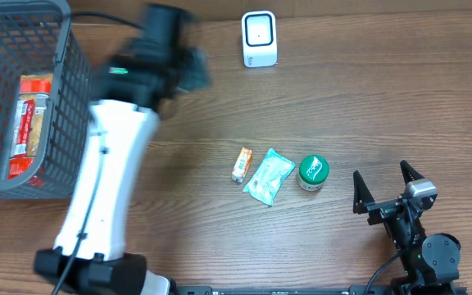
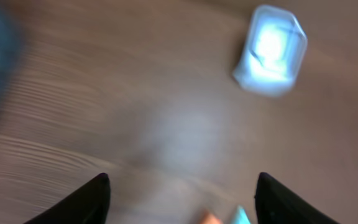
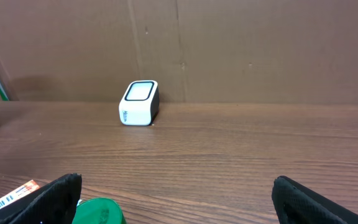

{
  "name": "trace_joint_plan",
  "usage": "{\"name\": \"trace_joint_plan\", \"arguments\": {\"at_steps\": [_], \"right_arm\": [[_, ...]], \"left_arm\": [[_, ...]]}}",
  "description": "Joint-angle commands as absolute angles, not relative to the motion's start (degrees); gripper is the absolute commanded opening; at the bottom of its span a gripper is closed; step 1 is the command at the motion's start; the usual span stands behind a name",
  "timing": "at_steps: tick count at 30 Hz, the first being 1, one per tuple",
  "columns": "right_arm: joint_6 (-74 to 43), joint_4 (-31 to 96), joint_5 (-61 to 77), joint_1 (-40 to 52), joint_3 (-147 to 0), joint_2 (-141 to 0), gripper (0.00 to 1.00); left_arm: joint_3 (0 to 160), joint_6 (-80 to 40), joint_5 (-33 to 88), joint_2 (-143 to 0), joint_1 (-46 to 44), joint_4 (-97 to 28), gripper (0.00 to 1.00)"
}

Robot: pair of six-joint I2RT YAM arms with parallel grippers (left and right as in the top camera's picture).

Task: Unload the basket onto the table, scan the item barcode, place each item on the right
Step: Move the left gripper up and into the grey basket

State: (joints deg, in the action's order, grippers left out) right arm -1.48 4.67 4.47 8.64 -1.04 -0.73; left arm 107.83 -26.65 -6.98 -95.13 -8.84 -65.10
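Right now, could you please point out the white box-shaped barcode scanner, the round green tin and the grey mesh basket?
white box-shaped barcode scanner (image 1: 259,34), overhead view, on its top window.
round green tin (image 1: 313,170), overhead view, centre of its lid.
grey mesh basket (image 1: 68,90), overhead view, on its right wall.

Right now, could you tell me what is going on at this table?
The left gripper hangs open and empty over the wood between the grey basket and the white barcode scanner, its arm blurred. A red package lies in the basket. An orange box, a teal packet and a green-lidded tub lie mid-table. The right gripper sits open near the tub, holding nothing.
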Motion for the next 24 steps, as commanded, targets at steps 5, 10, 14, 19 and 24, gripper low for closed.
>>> {"name": "trace_joint_plan", "arguments": {"at_steps": [5,10,14,19,24], "right_arm": [[-1.23,4.43,4.16,8.49,-0.45,-0.23,1.00],[-1.23,4.43,4.19,8.49,-0.45,-0.23,1.00],[-1.23,4.43,4.16,8.49,-0.45,-0.23,1.00],[-1.23,4.43,4.16,8.49,-0.45,-0.23,1.00],[-1.23,4.43,4.19,8.49,-0.45,-0.23,1.00]], "left_arm": [[111.04,-24.16,-9.93,-94.52,14.37,-62.19,0.86],[111.04,-24.16,-9.87,-94.70,26.81,-60.58,1.00],[111.02,-22.65,-9.67,-95.33,33.78,-59.53,1.00],[110.76,-14.09,-9.43,-98.26,37.74,-57.71,1.00],[110.76,-3.64,-9.41,-103.83,38.24,-56.40,1.00]]}}
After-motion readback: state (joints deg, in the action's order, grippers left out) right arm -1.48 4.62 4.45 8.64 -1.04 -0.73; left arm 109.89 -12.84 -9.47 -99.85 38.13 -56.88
